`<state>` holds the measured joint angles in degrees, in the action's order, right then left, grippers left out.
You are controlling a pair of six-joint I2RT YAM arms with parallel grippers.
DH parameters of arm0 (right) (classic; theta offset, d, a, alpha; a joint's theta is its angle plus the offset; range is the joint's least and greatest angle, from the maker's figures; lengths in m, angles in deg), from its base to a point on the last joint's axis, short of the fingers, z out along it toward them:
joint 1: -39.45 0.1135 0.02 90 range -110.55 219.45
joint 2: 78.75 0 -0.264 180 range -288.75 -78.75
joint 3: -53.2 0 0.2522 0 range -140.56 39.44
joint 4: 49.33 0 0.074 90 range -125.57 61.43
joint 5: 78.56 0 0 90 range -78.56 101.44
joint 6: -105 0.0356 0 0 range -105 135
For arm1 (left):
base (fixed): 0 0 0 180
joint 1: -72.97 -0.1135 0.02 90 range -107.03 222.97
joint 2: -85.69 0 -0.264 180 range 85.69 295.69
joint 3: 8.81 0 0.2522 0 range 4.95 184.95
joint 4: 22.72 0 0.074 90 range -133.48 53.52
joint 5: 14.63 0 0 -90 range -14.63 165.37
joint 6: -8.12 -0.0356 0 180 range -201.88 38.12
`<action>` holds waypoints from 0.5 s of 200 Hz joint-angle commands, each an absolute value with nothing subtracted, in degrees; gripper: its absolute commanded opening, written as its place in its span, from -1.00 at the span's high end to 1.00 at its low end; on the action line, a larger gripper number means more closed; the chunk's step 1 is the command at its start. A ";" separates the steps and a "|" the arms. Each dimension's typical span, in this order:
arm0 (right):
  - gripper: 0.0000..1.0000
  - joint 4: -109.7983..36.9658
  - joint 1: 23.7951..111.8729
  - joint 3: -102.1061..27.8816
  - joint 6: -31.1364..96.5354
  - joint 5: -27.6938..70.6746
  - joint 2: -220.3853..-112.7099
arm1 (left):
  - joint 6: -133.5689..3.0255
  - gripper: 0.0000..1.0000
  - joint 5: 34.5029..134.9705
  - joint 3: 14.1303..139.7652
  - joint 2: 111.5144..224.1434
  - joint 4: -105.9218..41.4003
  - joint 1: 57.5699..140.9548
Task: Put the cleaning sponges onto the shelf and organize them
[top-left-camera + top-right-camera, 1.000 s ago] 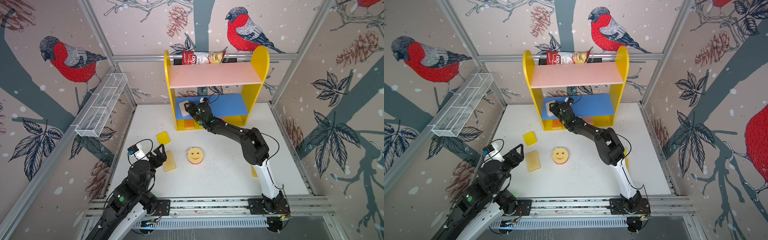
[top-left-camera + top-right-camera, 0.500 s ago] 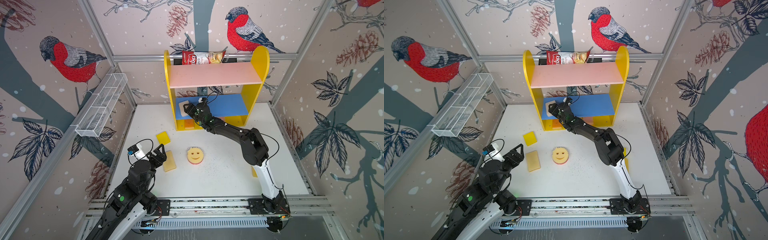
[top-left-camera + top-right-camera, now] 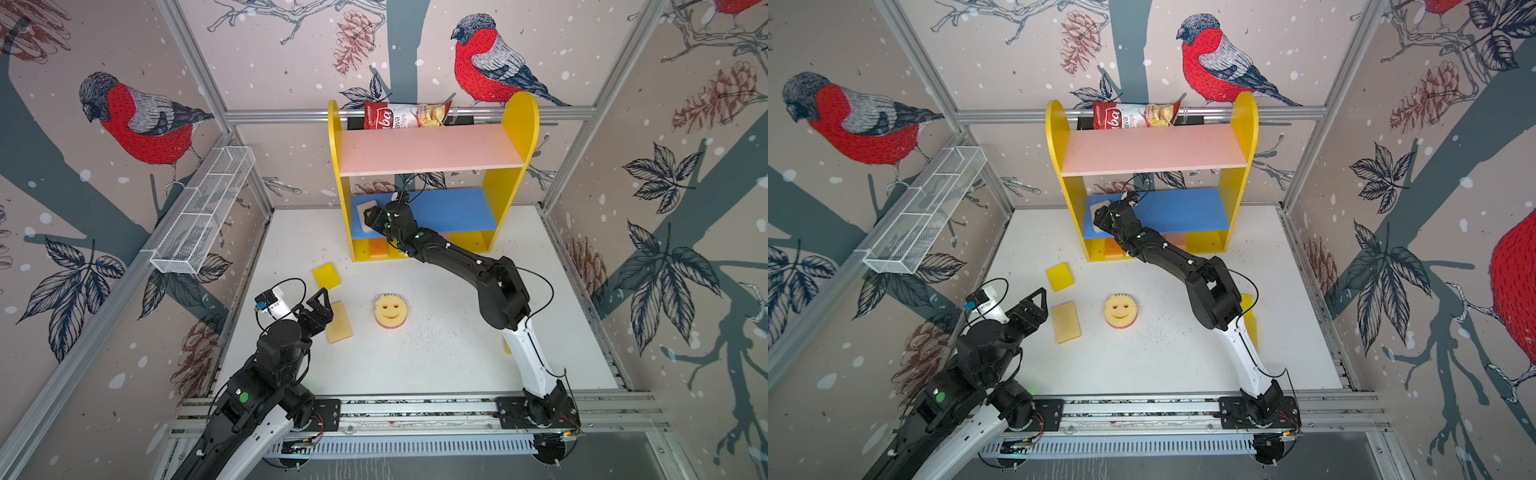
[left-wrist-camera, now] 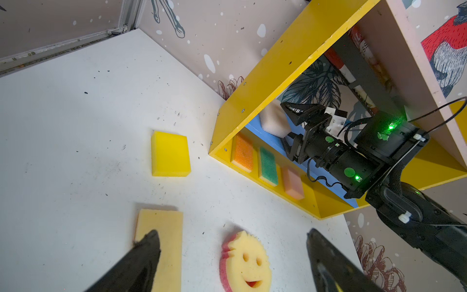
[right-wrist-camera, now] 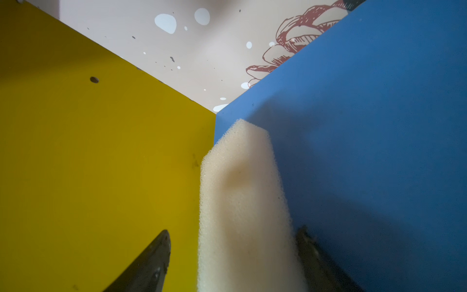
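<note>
In both top views your right gripper [image 3: 371,219] has crept slightly nearer the shelf [image 3: 515,137] panel on the left arm's side over the last second. Nothing else has moved. It sits over the cream sponge [image 3: 365,207], which lies on the shelf's blue board [image 3: 453,208] at that end. In front of the shelf, the yellow sponge [image 3: 326,275], pale sponge [image 3: 340,322] and smiley [image 3: 390,309] lie as they did. A fourth sponge [image 3: 1249,316] shows in a top view behind the right arm, well out from the shelf. Your left gripper [image 3: 326,307] stays parked beside the pale sponge.

The left wrist view shows the left gripper [image 4: 232,232] with its jaws spread wide and holding nothing. On the shelf's base the orange sponge [image 4: 243,153], green sponge [image 4: 268,165] and salmon sponge [image 4: 293,183] stand in a row. Above them the cream sponge [image 4: 274,122] is on the blue board, close to the side panel, with the right gripper [image 4: 290,127] at it.

In the right wrist view the right gripper [image 5: 232,231] straddles the cream sponge [image 5: 242,202] with its jaws open. There is a clear gap to one finger, while the other is at the foam's edge; you cannot tell whether it touches. The sponge lies flat on the blue board [image 5: 366,126], just beside the panel [image 5: 101,151].

That looks like a finished placement, which puts four sponges on the shelf. Back straight out so the near finger doesn't drag the foam. Four sponges are left off the shelf.
</note>
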<state>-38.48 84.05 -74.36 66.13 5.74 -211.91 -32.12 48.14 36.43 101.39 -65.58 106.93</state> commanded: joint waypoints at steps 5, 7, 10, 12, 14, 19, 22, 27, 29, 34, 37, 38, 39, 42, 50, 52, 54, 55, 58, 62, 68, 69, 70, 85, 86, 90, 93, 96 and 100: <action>-0.52 -31.27 84.52 -74.50 63.61 2.54 -212.08 | -31.69 -0.79 47.42 36.55 101.15 -65.76 106.82; -0.52 -31.24 84.58 -74.61 63.50 2.36 -212.03 | -31.69 -0.79 47.42 36.51 101.15 -65.82 106.86; -0.52 -31.15 84.73 -74.66 63.25 2.12 -211.98 | -31.69 -0.79 47.42 36.55 101.08 -65.80 106.88; -0.52 -31.10 84.72 -74.71 63.08 1.94 -211.97 | -31.69 -0.79 47.42 36.51 101.07 -65.83 106.85; -0.52 -31.02 84.78 -74.77 62.86 1.84 -211.98 | -31.63 -0.79 47.42 36.46 101.07 -65.83 106.82; -0.52 -30.73 84.88 -75.04 62.48 1.39 -211.94 | -31.61 -0.79 47.43 36.47 101.09 -65.84 106.87; -0.52 -30.58 85.03 -75.14 62.25 1.13 -212.00 | -31.60 -0.79 47.45 36.47 101.11 -65.84 106.90; -0.52 -30.27 85.21 -75.40 61.91 0.80 -212.05 | -31.60 -0.79 47.44 36.50 101.11 -65.84 106.85; -0.52 -30.22 85.23 -75.42 61.75 0.67 -212.07 | -31.60 -0.79 47.49 36.50 101.10 -65.84 106.89; -0.52 -30.07 85.32 -75.59 61.52 0.40 -212.08 | -31.60 -0.79 47.46 36.57 101.12 -65.84 106.89; -0.52 -30.02 85.40 -75.76 61.31 0.30 -212.12 | -31.60 -0.79 47.44 36.56 101.15 -65.86 106.85; -0.53 -29.94 85.41 -75.77 61.31 0.29 -212.14 | -31.56 -0.79 47.47 36.53 101.20 -65.85 106.88; -0.53 -29.90 85.46 -75.78 61.27 0.24 -212.15 | -31.58 -0.79 47.49 36.52 101.22 -65.84 106.89; -0.53 -29.85 85.50 -75.83 61.11 0.10 -212.16 | -31.50 -0.79 47.46 36.53 101.16 -65.84 106.90; -0.53 -29.71 85.47 -75.95 60.82 0.01 -212.17 | -31.51 -0.79 47.43 36.51 101.18 -65.77 106.89; -0.53 -29.68 85.47 -76.09 60.73 0.01 -212.21 | -31.52 -0.79 47.46 36.50 101.23 -65.75 106.83; -0.53 -29.68 85.50 -76.12 60.60 -0.03 -212.22 | -31.52 -0.79 47.45 36.54 101.22 -65.82 106.88; -0.53 -29.63 85.50 -76.17 60.56 -0.05 -212.24 | -31.52 -0.79 47.48 36.57 101.19 -65.74 106.89; -0.53 -29.60 85.57 -76.22 60.35 -0.10 -212.23 | -31.51 -0.79 47.46 36.64 101.22 -65.67 106.88; -0.53 -29.59 85.59 -76.40 60.03 -0.08 -212.32 | -31.52 -0.79 47.42 36.65 101.19 -65.66 106.82; -0.53 -29.44 85.55 -76.76 59.69 -0.20 -212.36 | -31.52 -0.79 47.52 36.66 101.18 -65.53 106.87; -0.53 -29.38 85.57 -76.84 59.62 -0.23 -212.35 | -31.52 -0.79 47.51 36.67 101.17 -65.51 106.88; -0.53 -29.40 85.63 -76.93 59.55 -0.28 -212.39 | -31.52 -0.79 47.55 36.67 101.21 -65.50 106.85; -0.53 -28.62 85.75 -78.32 58.32 -0.77 -212.95 | -31.52 -0.79 47.59 36.76 101.40 -65.53 106.87; -0.53 -28.53 85.71 -78.41 58.20 -0.82 -213.00 | -31.52 -0.79 47.59 36.76 101.37 -65.55 106.88; -0.53 -28.21 85.76 -78.90 57.84 -0.91 -213.18 | -31.52 -0.79 47.53 36.72 101.47 -65.57 106.89; -0.53 -27.93 85.77 -79.29 57.59 -0.99 -213.34 | -31.52 -0.79 47.56 36.79 101.48 -65.57 106.88; -0.53 -27.70 85.79 -79.69 57.28 -1.12 -213.46 | -31.58 -0.79 47.52 36.84 101.57 -65.57 106.90; -0.53 -27.35 85.85 -80.18 56.97 -1.25 -213.70 | -31.60 -0.79 47.58 36.85 101.59 -65.58 106.85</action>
<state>-31.99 85.60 -78.12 59.90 0.70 -212.65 -31.29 48.14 36.43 101.37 -65.63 106.93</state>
